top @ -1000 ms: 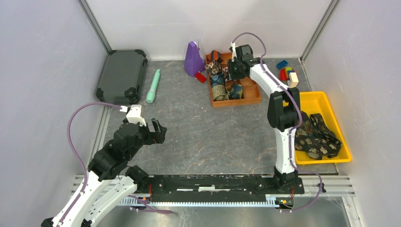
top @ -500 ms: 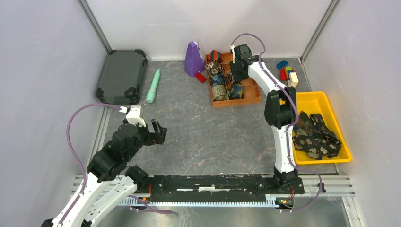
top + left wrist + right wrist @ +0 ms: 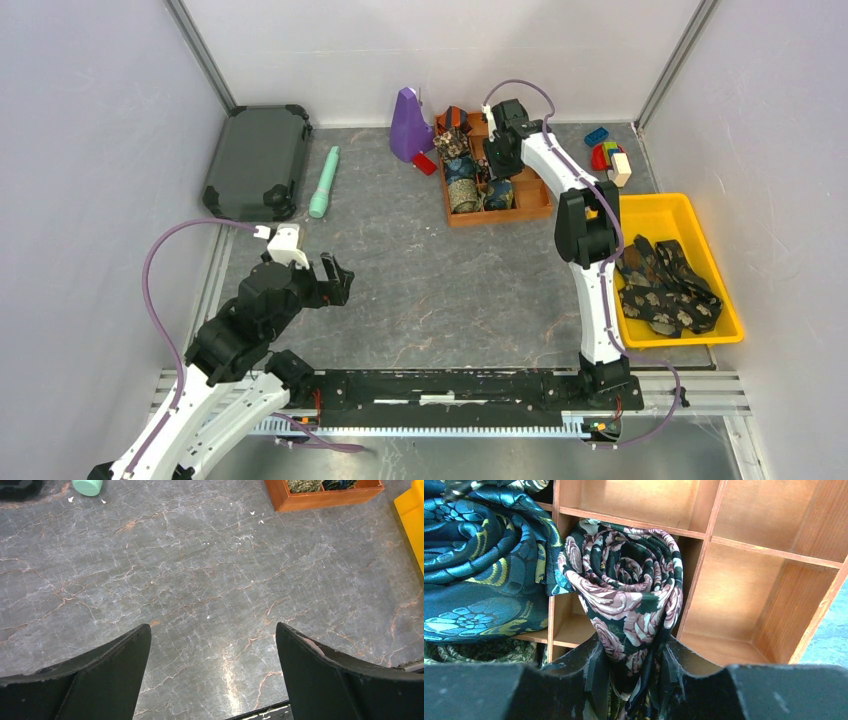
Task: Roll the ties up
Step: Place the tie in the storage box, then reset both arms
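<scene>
One rolled tie (image 3: 626, 595) with a rose pattern is pinched between the narrowed fingers of the right gripper (image 3: 631, 655), at the middle compartments of the wooden tray (image 3: 769, 625). Whether it is seated cannot be told. If it is released over a divider, the roll can be tipped and loosened. It can also be caught on the blue-gold tie (image 3: 479, 565) bulging just beside it. The left gripper (image 3: 212, 630) is spread wide above the table (image 3: 210, 555), and nothing is held.
</scene>
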Controlling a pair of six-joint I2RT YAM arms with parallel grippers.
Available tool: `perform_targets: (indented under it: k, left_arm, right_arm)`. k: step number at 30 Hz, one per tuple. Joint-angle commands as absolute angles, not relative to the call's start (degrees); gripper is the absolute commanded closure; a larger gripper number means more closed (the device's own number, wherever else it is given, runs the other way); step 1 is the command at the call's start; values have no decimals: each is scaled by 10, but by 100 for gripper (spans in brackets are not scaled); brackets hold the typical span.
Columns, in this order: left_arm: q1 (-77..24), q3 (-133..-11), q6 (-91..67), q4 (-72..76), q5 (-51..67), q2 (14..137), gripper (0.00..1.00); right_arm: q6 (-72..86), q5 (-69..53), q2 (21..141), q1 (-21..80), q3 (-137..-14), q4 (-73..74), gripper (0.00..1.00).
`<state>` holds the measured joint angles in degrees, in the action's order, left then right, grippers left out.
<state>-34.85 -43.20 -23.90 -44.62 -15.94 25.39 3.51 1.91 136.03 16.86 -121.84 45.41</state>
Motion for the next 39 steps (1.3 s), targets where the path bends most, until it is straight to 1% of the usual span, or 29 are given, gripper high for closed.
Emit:
perform_targets:
  k: [1,5,9,11,12,20,24,27,32,36,38,39]
  left_arm:
    - [-347,-432,-206,-422,-150,254,0]
    - [-347,-431,-206,-422,-150,253,0]
    - [-347,-432,-205,-423,-152,253,0]
    - [-347,-432,-204,-423,-154,252,0]
    - [-347,-432,-204,-423,-154,251,0]
    - [-347,-432,-205,-424,-156,249,0]
    - [-347,-432,-205,-423,-157,248,0]
    - [-348,-432,-205,-423,-157,247,0]
    - [-347,-432,-205,-424,-157,247,0]
    - [-347,-431,-205,-423,-158,247,0]
    - [-347,-431,-204,-424,-158,247,0]
    - [-347,-431,-204,-424,-158,249,0]
  right_arm:
    - [22,12,1381,169,-1230,489,98]
    - [25,12,1360,169,-1229,480,80]
    - [29,8,1332,167,-1229,473,60]
    - [30,6,1320,166,-1228,471,51]
    - [30,3,1313,165,-1228,470,48]
    - [30,-30,1278,161,-1226,463,33]
    - [31,-47,1261,155,-1221,458,29]
    - [39,-38,1248,154,-1210,442,25]
    - [68,-5,1235,153,-1174,380,24]
    - [82,-13,1258,153,-1175,352,30]
    - [85,-18,1274,153,-1179,345,39]
    - [86,-20,1281,153,-1177,340,45]
